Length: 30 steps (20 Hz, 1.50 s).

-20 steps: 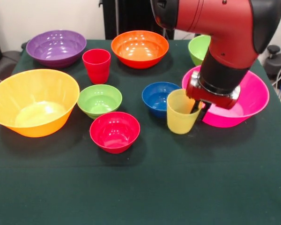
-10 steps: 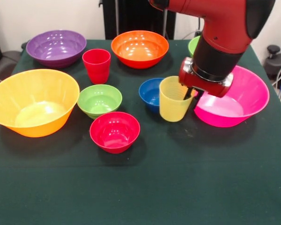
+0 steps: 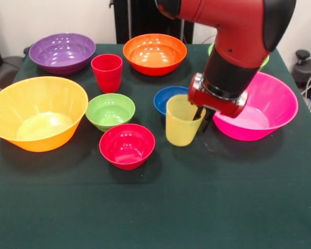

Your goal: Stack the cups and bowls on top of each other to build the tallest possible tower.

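Note:
My gripper is shut on the rim of the translucent yellow cup and holds it upright just in front of the small blue bowl, which it partly hides. The red cup stands upright at the back left. The small red bowl sits near the middle front, with the small green bowl behind it. No tower stands.
The large orange-yellow bowl sits at the left and the large pink bowl at the right. The purple bowl and the orange bowl sit at the back. A green bowl is mostly hidden behind the arm.
My gripper has carried the yellow cup leftward, from in front of the pink bowl to in front of the blue bowl.

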Each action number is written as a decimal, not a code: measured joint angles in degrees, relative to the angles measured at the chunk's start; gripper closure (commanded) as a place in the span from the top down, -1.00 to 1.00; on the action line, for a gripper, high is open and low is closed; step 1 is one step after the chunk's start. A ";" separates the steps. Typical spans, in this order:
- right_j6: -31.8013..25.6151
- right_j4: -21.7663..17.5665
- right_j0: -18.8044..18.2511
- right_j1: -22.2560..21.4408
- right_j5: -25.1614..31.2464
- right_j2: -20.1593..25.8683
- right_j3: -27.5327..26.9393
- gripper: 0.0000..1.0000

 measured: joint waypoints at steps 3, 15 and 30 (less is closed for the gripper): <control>0.00 0.00 -0.33 2.40 -1.87 0.01 -2.17 -1.00; 0.00 0.19 -1.50 6.11 -3.13 -0.04 -8.87 -1.00; 0.00 0.95 -2.61 5.91 -3.14 0.85 -9.00 -1.00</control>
